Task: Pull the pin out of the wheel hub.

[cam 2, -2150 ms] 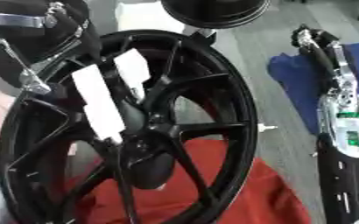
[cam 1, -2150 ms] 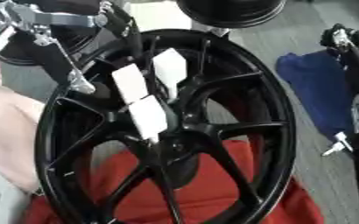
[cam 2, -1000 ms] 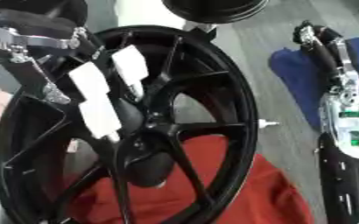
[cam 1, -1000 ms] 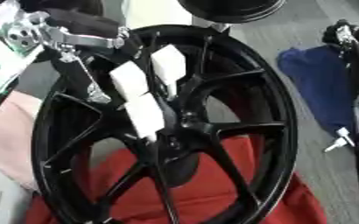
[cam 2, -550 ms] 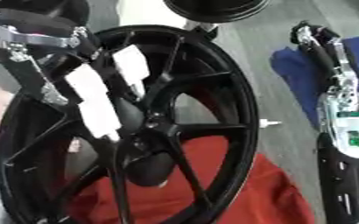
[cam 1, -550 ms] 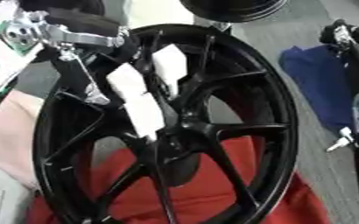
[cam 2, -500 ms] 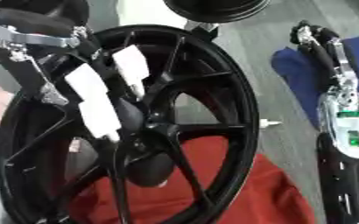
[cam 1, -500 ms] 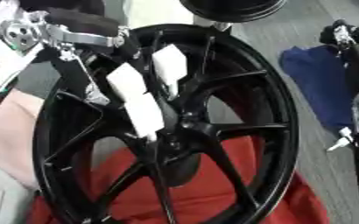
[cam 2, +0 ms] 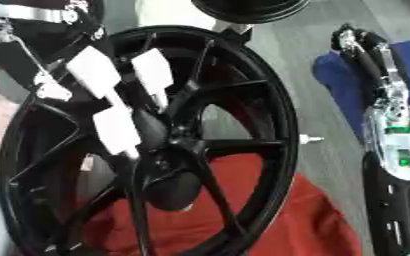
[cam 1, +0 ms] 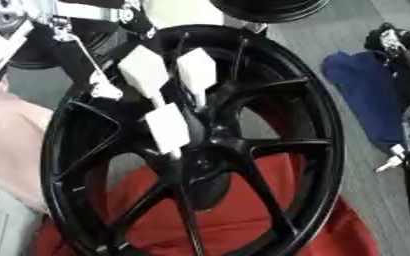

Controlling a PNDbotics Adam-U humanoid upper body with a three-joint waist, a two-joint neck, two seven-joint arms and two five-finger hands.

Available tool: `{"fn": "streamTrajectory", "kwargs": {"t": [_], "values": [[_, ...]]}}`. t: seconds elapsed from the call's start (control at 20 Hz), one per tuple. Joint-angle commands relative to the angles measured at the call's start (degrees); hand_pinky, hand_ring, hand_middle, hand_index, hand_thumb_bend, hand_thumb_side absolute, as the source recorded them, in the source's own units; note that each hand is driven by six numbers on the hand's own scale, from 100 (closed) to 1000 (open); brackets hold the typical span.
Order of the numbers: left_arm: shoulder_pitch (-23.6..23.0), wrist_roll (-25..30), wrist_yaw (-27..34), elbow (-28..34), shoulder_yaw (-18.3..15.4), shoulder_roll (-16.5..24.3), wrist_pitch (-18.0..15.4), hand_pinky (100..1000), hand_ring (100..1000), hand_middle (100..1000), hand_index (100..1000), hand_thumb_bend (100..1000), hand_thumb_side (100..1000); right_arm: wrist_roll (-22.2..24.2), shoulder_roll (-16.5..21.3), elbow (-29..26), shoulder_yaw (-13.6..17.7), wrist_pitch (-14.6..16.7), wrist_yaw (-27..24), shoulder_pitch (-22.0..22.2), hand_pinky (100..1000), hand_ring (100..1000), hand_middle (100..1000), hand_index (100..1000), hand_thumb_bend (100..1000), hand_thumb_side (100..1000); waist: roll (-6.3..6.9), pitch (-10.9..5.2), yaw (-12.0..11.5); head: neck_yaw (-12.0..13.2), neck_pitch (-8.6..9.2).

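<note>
A black spoked wheel (cam 1: pixel 318 125) lies on a red cloth (cam 1: pixel 243 220) and fills most of both views. My left hand (cam 1: pixel 143 70) reaches in from the upper left, its dark and silver fingers at a white block over the wheel (cam 1: pixel 210 152). Two white blocks on stems sit above the hub and a third block (cam 2: pixel 114 129) beside it. Between them in the right eye view stands a short dark stub, the pin (cam 2: pixel 152 127). My right hand (cam 2: pixel 359 41) shows dark at the upper right, away from the wheel, above a blue cloth (cam 1: pixel 366 90).
My right arm (cam 2: pixel 392 135), silver with a green patch, runs down the right edge, a small white piece lying apart from it on the floor by the rim. A second black wheel (cam 1: pixel 270 7) stands at the top. A pink cloth (cam 1: pixel 7 135) lies at the left on the grey floor.
The whole picture has shifted slightly, so the camera moved. My left hand stays at the hub, at about the same height as before. The right arm has not moved.
</note>
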State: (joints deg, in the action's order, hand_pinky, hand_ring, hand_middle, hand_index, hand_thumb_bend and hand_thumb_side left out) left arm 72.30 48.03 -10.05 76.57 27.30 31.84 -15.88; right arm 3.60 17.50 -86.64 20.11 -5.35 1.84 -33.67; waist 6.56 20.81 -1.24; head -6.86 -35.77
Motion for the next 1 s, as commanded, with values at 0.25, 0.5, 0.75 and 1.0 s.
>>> {"fn": "streamTrajectory", "kwargs": {"t": [0.25, 0.5, 0.75, 1.0], "values": [[1.24, -1.13, 2.99, 0.77, -9.46, 7.65, 0.12, 609, 441, 215, 333, 274, 165, -0.39, 2.17, -0.73, 0.50, 0.07, 0.33, 0.16, 920, 793, 664, 657, 100, 575, 0.86, -1.92, -1.21, -0.87, -1.05], [-4.17, -5.81, 4.27, 2.06, -16.26, 15.29, 1.32, 613, 443, 215, 337, 267, 167, -1.42, 3.01, -1.05, 1.63, -0.12, 0.08, 0.93, 921, 793, 664, 657, 100, 571, 1.37, -2.55, -2.88, -2.50, -1.66], [-11.79, -10.55, 8.30, 0.63, -23.68, 23.04, 2.78, 609, 434, 219, 348, 227, 162, -2.50, 3.68, -1.42, 2.76, -0.33, -0.35, 1.47, 921, 794, 665, 657, 100, 568, 1.38, -3.00, -4.46, -4.12, -1.98], [-19.30, -15.17, 10.37, -5.65, -30.53, 27.29, 5.48, 617, 449, 274, 405, 252, 150, -3.57, 3.93, -1.61, 3.83, -0.46, -0.75, 1.78, 922, 794, 666, 658, 100, 564, 0.97, -3.21, -5.55, -5.74, -1.83]]}}
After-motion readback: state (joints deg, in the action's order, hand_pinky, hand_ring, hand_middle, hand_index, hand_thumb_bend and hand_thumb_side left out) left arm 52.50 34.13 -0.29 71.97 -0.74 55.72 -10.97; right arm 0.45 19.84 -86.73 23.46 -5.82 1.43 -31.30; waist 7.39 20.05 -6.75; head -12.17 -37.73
